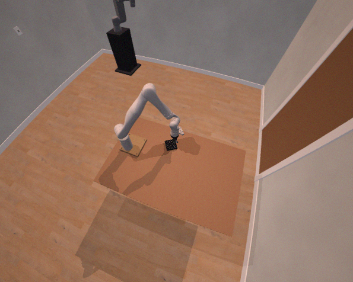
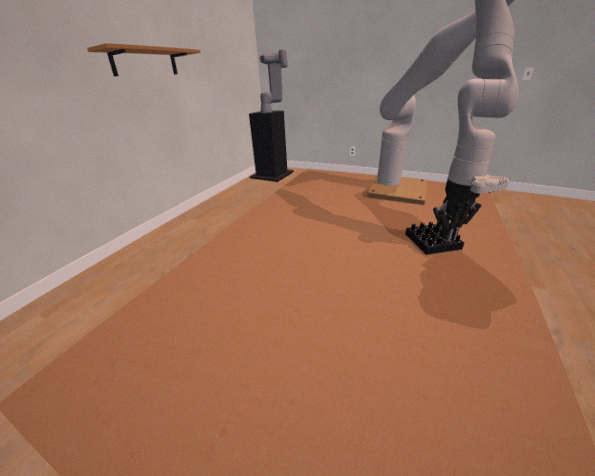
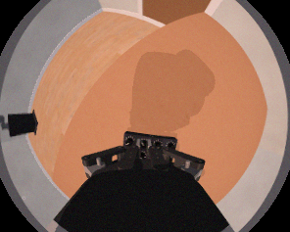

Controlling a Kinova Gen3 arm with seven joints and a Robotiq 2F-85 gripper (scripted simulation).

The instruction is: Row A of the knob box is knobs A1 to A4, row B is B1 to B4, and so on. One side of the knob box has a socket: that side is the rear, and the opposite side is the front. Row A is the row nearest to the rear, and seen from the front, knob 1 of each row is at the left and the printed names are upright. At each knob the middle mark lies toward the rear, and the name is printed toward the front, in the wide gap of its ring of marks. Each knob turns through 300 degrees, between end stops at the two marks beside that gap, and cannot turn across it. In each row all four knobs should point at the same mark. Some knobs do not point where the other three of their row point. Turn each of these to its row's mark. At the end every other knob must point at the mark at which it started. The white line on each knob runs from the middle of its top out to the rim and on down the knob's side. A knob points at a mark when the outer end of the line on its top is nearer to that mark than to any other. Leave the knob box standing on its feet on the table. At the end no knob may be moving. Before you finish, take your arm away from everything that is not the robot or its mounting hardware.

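Note:
The black knob box [image 1: 171, 148] [image 2: 443, 247] [image 3: 151, 136] stands flat on the orange mat. Its short dark knobs rise in rows with small white marks around them. My gripper [image 1: 175, 141] [image 2: 450, 238] [image 3: 143, 144] points down into the knobs near one edge of the box. Its fingers are nearly together and appear shut on a knob, near the second column from the left in the wrist view. The fingers hide much of that knob and its line. Printed names and most knob lines are too small to read, and I cannot make out the socket.
The orange mat [image 1: 200, 182] [image 2: 287, 333] [image 3: 235, 97] lies under the box. My arm's base stands on a wooden plate [image 1: 142, 144] [image 2: 415, 190]. A black pedestal [image 1: 123, 50] [image 2: 269, 146] [image 3: 23, 123] with another arm stands far off. Other knobs stand close around my fingers.

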